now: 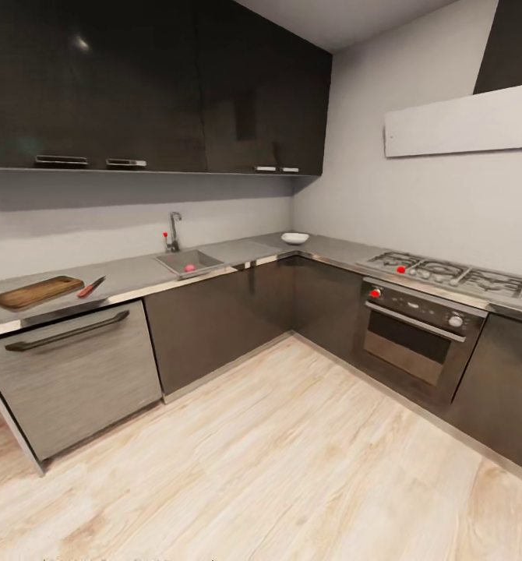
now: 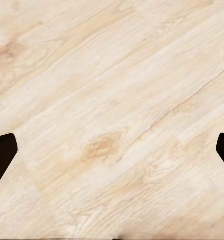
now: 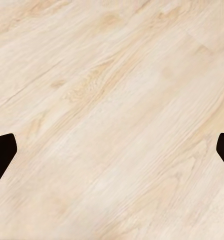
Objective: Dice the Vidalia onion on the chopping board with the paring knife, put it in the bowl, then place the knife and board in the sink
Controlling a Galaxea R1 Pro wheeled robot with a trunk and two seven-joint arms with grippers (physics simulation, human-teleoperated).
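You stand well back from the countertop point(image 1: 136, 274), left gripper point(image 2: 112, 150) and right gripper point(image 3: 112, 150) spread wide and empty over the floor, because the Vidalia onion point(image 1: 189, 267) sits in the sink point(image 1: 189, 261), unreachable.

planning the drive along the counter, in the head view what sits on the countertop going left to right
chopping board → paring knife → tap → sink with the Vidalia onion in it → bowl → hob
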